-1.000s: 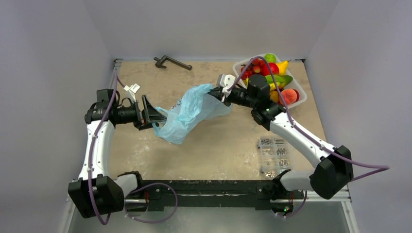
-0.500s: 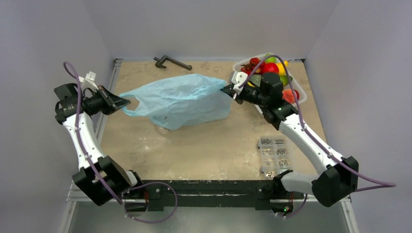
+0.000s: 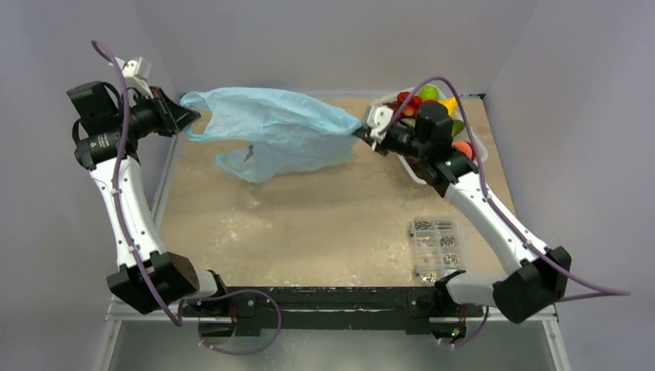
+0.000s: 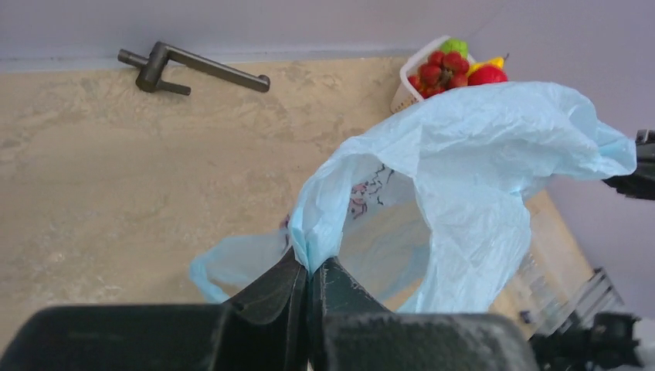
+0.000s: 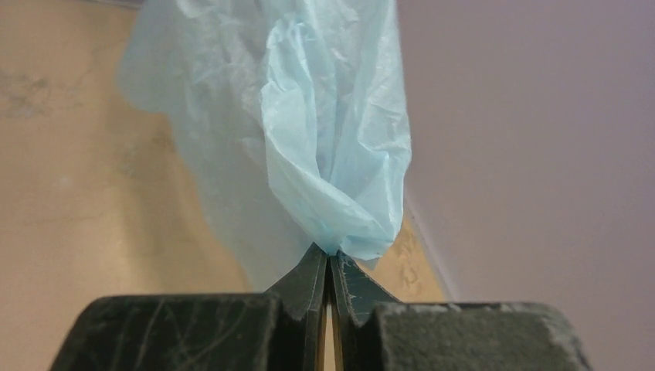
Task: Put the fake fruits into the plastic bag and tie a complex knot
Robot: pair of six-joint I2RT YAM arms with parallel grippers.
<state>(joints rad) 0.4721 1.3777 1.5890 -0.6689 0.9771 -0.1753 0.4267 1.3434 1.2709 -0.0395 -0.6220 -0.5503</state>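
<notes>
Holding one plastic bag (image 3: 278, 131) taut: left pincer (image 4: 311, 272), right pincer (image 5: 329, 264), both clamped shut.

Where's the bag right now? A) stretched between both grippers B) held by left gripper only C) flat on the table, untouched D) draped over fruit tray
A: the left gripper and right gripper each pinch one end of the plastic bag, which spans between them.

Robotics lab test cell: plain grey walls (image 3: 332, 39) boxing a beige bench (image 3: 309, 224), black mounting rail (image 3: 332, 297) along near edge, clear screw box (image 3: 434, 249) by right edge.
</notes>
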